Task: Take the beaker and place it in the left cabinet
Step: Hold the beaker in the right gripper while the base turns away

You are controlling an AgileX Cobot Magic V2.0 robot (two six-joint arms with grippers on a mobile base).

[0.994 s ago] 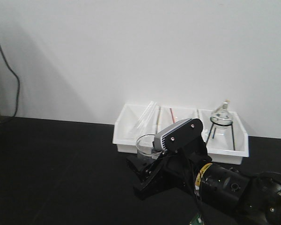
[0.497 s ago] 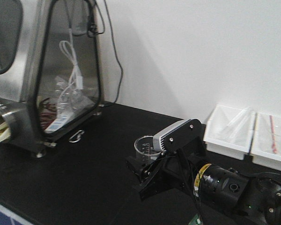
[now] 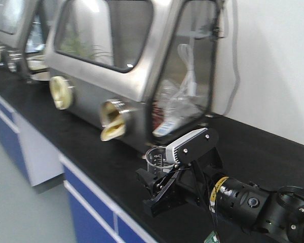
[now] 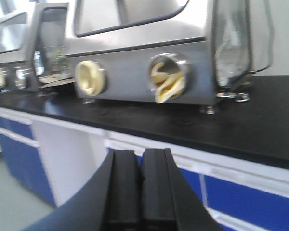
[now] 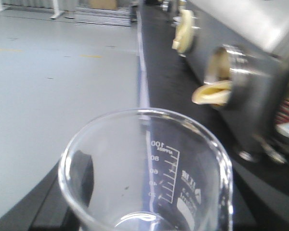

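Carrying the beaker (image 3: 157,158) upright in the right gripper (image 3: 158,177), fingers clamped on it, over the counter (image 3: 91,152) by a steel glovebox (image 3: 106,86). Left gripper (image 4: 138,161) fingers are pinched together, empty. I'd hold it level, no jerks.

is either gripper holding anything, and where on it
The right gripper holds the beaker upright by its lower side walls, rim free. The left gripper is shut on nothing.

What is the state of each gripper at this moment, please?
Left gripper: closed, jaws pressed together with nothing between them.
Right gripper: closed on the small clear glass beaker with printed graduation marks.
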